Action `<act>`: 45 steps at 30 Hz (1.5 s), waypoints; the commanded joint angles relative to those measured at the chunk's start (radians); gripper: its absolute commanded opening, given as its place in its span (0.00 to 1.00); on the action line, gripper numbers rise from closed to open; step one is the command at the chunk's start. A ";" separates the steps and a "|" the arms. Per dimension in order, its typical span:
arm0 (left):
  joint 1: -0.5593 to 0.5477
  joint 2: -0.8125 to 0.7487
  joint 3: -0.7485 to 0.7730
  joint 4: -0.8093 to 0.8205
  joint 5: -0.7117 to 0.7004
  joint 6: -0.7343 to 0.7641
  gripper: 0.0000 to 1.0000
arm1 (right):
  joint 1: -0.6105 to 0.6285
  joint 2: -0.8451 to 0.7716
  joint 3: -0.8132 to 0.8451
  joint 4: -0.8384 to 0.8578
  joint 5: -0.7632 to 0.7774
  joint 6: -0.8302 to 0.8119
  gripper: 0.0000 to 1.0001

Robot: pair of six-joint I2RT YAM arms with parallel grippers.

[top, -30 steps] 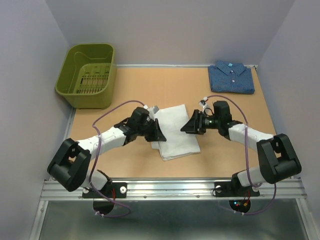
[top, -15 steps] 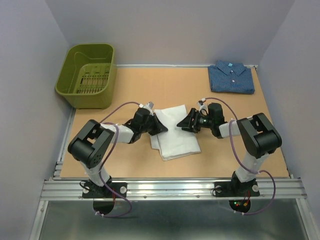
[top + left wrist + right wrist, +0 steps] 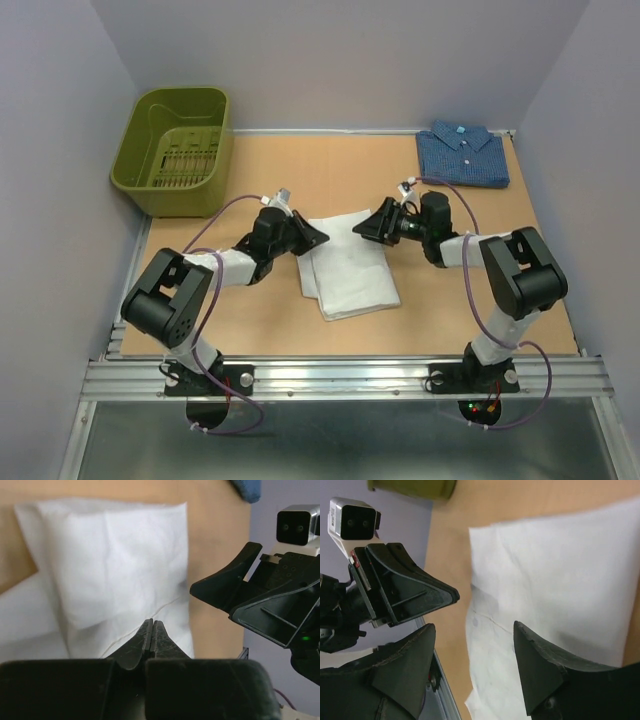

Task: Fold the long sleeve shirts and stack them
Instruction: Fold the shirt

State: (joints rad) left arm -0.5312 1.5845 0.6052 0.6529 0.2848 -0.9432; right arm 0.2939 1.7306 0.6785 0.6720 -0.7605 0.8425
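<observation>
Top external: white shirt (image 3: 350, 272) folded mid-frame, both arms poised at its upper edge

You have the white shirt lying as a folded rectangle in the centre of the table (image 3: 300, 180). The blue shirt (image 3: 462, 157) sits folded, collar showing, in the upper right corner, well apart. I judge that's the base the stack gets built on.

Your left gripper (image 3: 312, 238) and right gripper (image 3: 366, 228) face each other across the white shirt's upper edge. That's likely so each can take a corner and carry the bundle flat.

Left wrist view: those fingers are pressed together, with nothing between them. Right wrist view: those fingers stand apart and empty, with cloth showing through the gap. The green basket (image 3: 175, 150) sits upper left, out of the play.
</observation>
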 commanded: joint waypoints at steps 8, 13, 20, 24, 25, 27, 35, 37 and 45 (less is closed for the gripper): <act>0.049 0.178 0.274 0.008 -0.049 0.072 0.00 | -0.007 0.254 0.334 0.147 0.036 0.105 0.69; 0.082 0.282 0.272 0.108 -0.049 0.044 0.00 | -0.019 0.380 0.339 0.234 0.079 0.128 0.69; 0.111 0.364 0.240 0.148 -0.049 0.040 0.00 | -0.070 0.457 0.288 0.359 0.056 0.167 0.69; 0.120 0.341 0.229 0.151 -0.053 0.052 0.00 | -0.078 0.377 0.280 0.354 0.033 0.162 0.69; 0.122 0.332 0.228 0.146 -0.049 0.050 0.00 | -0.079 0.357 0.279 0.354 0.027 0.164 0.69; 0.123 0.272 0.223 0.133 -0.053 0.043 0.00 | -0.078 0.324 0.264 0.353 0.003 0.176 0.69; 0.085 -0.015 0.206 -0.087 -0.102 0.070 0.15 | -0.076 0.078 0.090 0.174 -0.112 0.112 0.69; 0.060 -0.082 0.177 -0.150 -0.095 0.078 0.17 | -0.076 -0.012 0.026 0.056 -0.125 0.049 0.69; -0.012 -0.205 0.012 -0.301 -0.122 0.063 0.20 | -0.076 -0.346 -0.054 -0.580 0.084 -0.344 0.68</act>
State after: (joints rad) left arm -0.5266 1.4029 0.6807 0.4683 0.1978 -0.8879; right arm 0.2218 1.5040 0.6662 0.3927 -0.7853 0.7006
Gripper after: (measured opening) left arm 0.200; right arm 0.685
